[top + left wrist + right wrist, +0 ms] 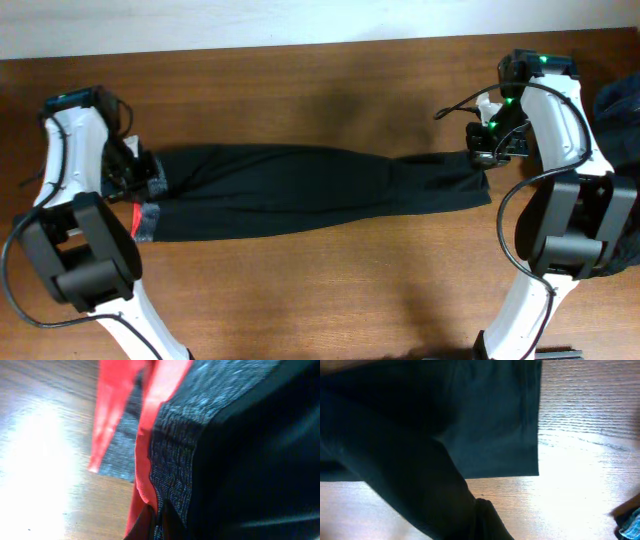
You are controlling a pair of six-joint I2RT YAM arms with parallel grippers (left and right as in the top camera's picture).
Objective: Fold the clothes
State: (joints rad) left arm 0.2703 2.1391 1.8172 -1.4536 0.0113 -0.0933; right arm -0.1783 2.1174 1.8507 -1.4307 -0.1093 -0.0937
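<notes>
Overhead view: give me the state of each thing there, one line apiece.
pants: stretched lengthwise across the table, legs together, not yet folded crosswise.
left gripper: shut on the pants at the waist end.
right gripper: shut on the pants at the cuff end.
heap of garments: bunched at the table's right edge, apart from both grippers.

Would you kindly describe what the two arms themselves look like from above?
Both the left arm and right arm have white curved links with bulky black joint housings and looping black cables. Small green lights glow near the right arm's wrist.
</notes>
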